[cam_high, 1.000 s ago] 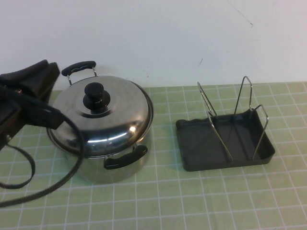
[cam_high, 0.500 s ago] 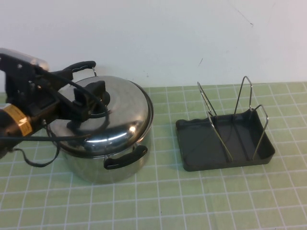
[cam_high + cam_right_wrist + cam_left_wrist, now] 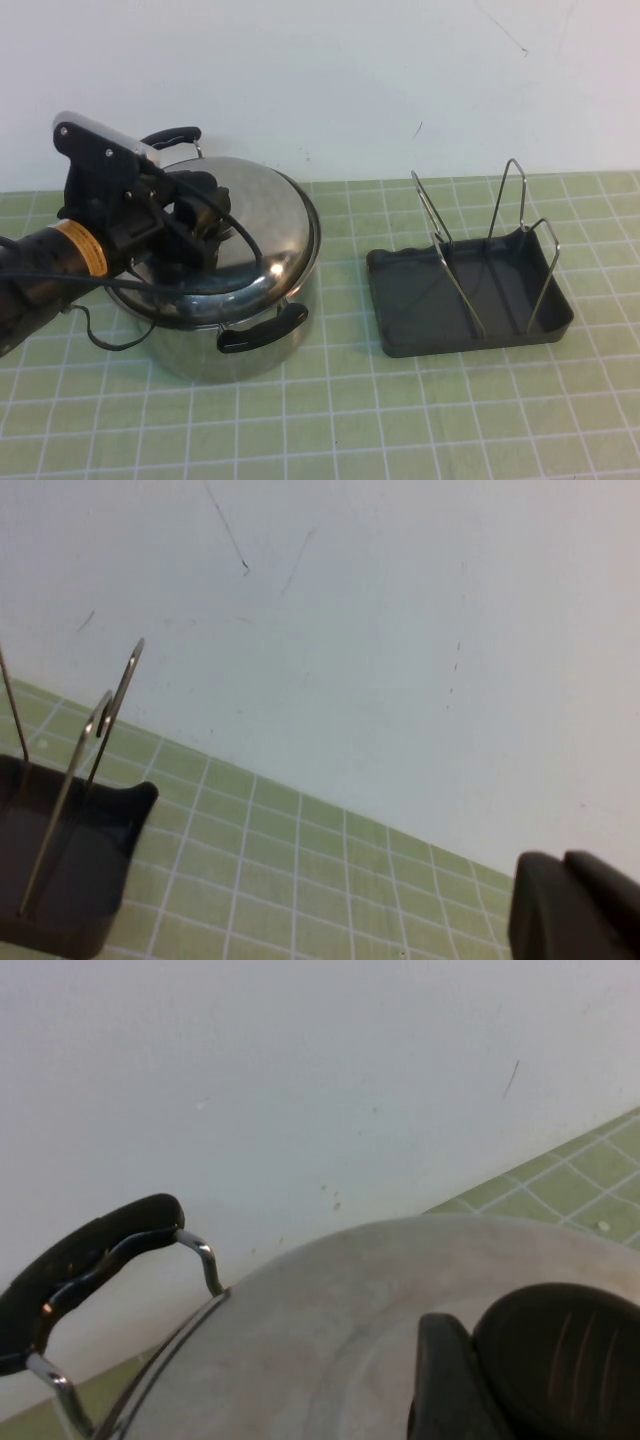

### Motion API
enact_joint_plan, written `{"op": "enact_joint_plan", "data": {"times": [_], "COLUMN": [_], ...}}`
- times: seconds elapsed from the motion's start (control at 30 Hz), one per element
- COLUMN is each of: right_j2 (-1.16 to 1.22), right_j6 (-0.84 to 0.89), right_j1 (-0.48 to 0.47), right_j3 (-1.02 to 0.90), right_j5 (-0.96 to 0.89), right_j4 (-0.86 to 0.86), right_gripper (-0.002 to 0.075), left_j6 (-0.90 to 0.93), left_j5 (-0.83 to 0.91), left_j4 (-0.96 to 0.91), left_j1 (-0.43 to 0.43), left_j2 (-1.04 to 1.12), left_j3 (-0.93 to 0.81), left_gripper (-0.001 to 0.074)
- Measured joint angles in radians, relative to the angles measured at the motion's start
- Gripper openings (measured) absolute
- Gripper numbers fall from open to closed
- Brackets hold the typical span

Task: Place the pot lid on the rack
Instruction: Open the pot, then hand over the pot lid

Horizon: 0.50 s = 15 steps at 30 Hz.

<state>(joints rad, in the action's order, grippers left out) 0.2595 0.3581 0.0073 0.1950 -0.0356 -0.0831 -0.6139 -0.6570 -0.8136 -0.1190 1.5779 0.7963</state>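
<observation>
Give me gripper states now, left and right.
Left gripper: at the knob of the pot lid, which sits on the pot; cannot tell.
Right gripper: parked away from the rack; closed, empty.

steel pot lid point(image 3: 255, 215) on pot, closed | grey wire rack point(image 3: 470, 290) rt, upright

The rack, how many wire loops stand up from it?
3 on the rack: one at its left, one at the back, one at the right. The left hand is at the pot lid knob; the right hand is off-table.
</observation>
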Motion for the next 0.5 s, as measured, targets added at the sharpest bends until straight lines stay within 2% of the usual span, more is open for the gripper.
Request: {"op": "enact_joint_plan", "data": {"times": [0.37,0.5], "right_j2": [0.004,0.004], "right_j6": [-0.025,-0.027], "right_j1": [0.000,0.000], "right_j3": [0.001,0.072], "right_j5": [0.036,-0.007], "right_j4": [0.029,0.034], "right_gripper": [-0.0001,-0.0001], "left_j6": [0.008,-0.019], "left_j5": [-0.168,-0.227], "left_j4": [0.027,0.080], "left_j1": [0.000,0.000], "left_j2": [0.001,-0.050], "left_j3": [0.000,0.000], "left_gripper": [0.0329,0.0329]}}
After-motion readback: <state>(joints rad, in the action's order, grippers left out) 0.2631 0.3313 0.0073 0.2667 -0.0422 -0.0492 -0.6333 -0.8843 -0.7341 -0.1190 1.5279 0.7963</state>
